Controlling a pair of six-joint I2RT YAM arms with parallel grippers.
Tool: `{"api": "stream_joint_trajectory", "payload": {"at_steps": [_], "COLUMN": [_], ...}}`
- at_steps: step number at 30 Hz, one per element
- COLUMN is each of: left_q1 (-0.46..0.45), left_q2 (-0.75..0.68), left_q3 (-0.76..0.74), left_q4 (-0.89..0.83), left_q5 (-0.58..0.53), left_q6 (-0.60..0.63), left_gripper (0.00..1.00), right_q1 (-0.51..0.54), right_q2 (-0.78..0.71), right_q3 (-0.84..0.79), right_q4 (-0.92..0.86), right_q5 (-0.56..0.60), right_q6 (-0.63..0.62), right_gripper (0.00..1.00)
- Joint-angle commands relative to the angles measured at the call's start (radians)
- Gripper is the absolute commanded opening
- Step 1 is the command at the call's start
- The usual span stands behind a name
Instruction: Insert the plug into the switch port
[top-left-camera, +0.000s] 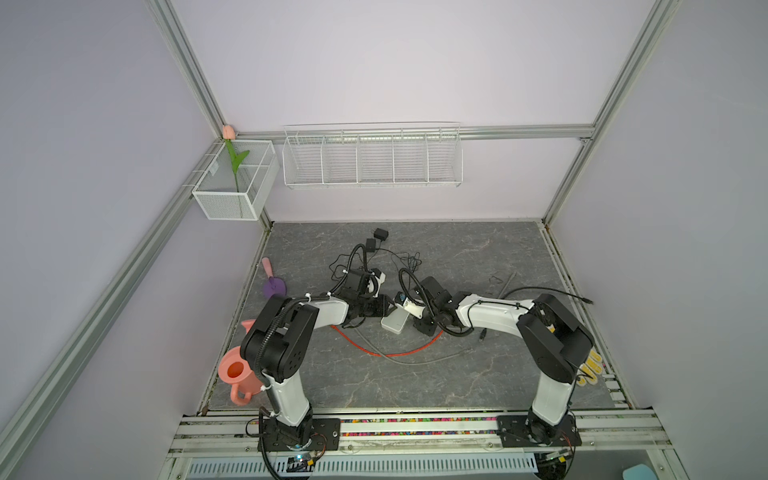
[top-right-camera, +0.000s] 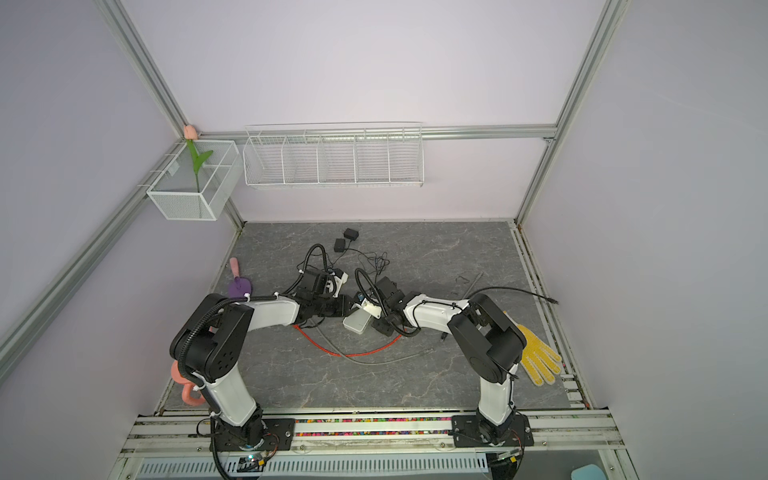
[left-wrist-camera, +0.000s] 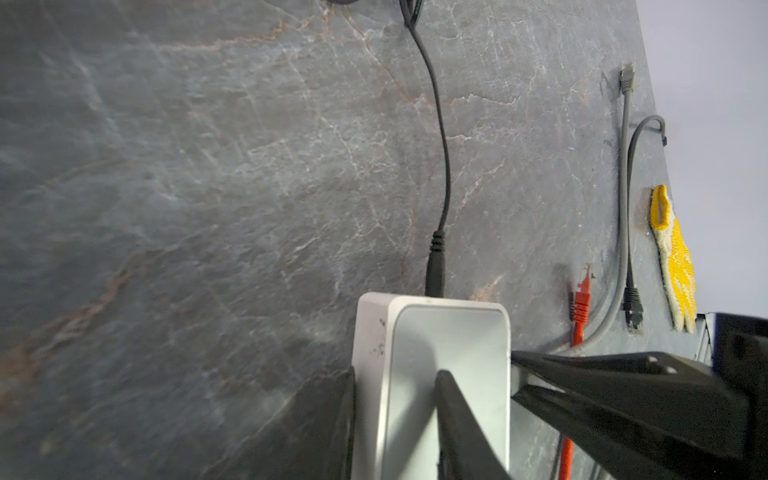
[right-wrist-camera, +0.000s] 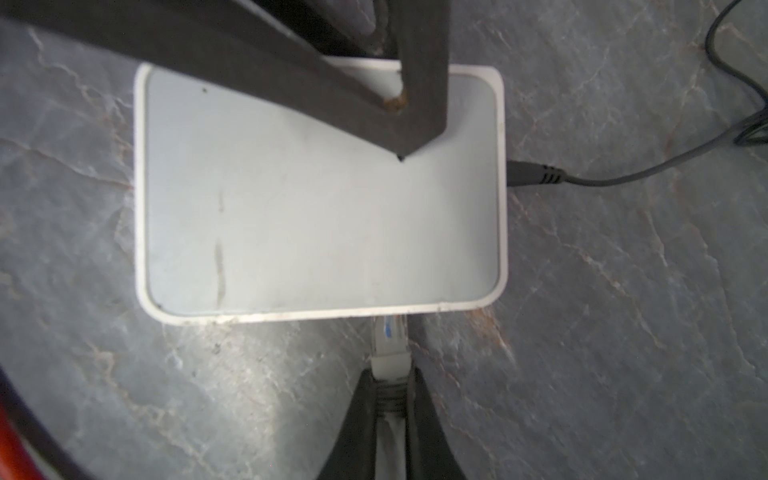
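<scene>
Right wrist view, right fingers clenched on plug, left fingers grasping unlabelled switch

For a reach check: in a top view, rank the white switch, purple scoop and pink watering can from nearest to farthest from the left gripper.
1. White switch: held by the left gripper, mid-table.
2. Purple scoop: toward the table's left edge.
3. Pink watering can: front-left corner, partly behind the arm.

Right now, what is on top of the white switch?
One finger of the left gripper presses on the switch lid; its jaws straddle one edge. Ports are hidden; the plug meets the switch's side.
</scene>
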Motion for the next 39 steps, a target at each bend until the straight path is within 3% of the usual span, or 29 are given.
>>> {"api": "stream_joint_trajectory", "payload": {"at_steps": [1,39], "left_q1": [-0.095,-0.154], "left_q2": [0.088,0.085], "left_q3": [-0.067,-0.112], "left_q4": [-0.215,-0.160], "left_q5": [0.051,0.093], "left_q6": [0.041,0.028], "left_gripper": [0.30,0.30], "right_q1": [0.019,0.011], "right_q2": [0.011,0.051], "right_q3": [0.100,0.141], "right_q4": [0.334,0.676], "right_q5": [-0.116,-0.187], "right_q6": [-0.017,-0.013], "right_gripper": [0.07,0.07]}}
